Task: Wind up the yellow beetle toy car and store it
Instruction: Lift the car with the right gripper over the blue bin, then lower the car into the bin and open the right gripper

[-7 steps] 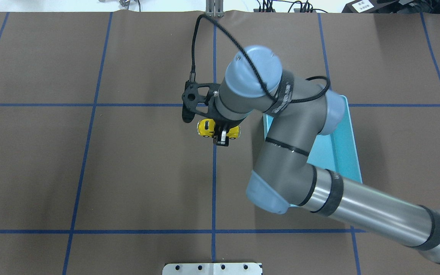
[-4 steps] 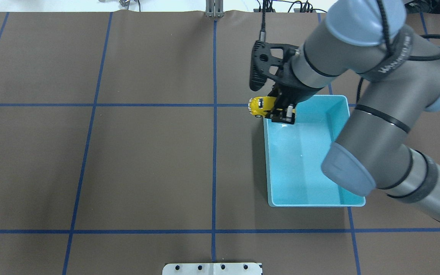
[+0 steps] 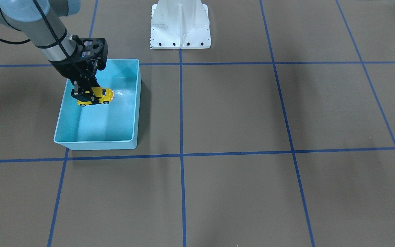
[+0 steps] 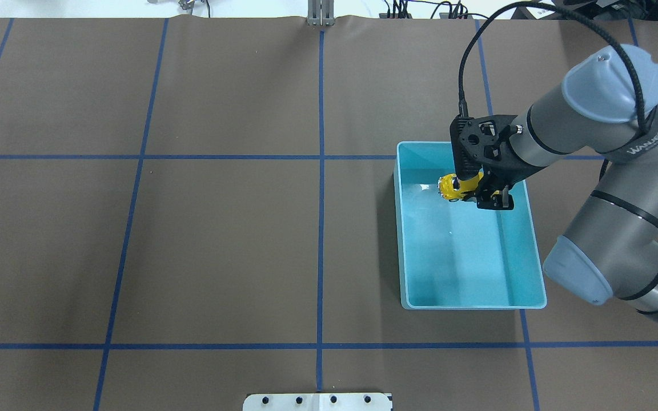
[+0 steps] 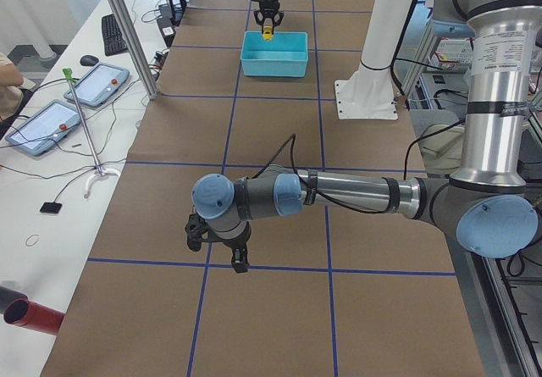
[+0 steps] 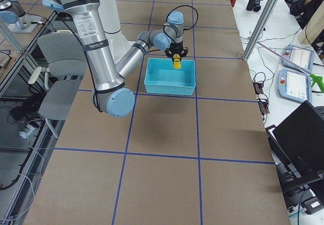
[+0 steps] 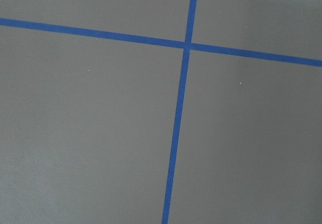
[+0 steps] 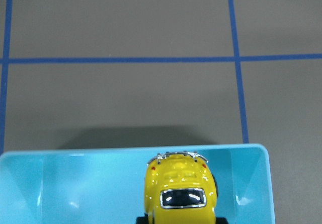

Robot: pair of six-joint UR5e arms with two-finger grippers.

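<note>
The yellow beetle toy car (image 4: 454,187) hangs in my right gripper (image 4: 480,193), which is shut on its rear half. It is held above the floor of the light blue bin (image 4: 400,240), at the bin's far end, nose pointing toward the table's middle. The front-facing view shows the car (image 3: 98,95) in the gripper (image 3: 85,96) over the bin (image 3: 96,145). The right wrist view shows the car's roof and window (image 8: 178,194) over the bin's wall (image 8: 75,183). My left gripper (image 5: 220,254) shows only in the left side view, low over the table, and I cannot tell its state.
The white robot base mount (image 3: 180,27) stands beside the bin. Blue tape lines grid the brown table cover (image 4: 192,228). The left wrist view shows only the table cover and a tape crossing (image 7: 186,45). A side table with tablets (image 5: 85,89) runs along the far edge.
My right arm has carried the car from the table's middle to the right, past the bin's far-left corner, and now holds it over the bin's interior.
</note>
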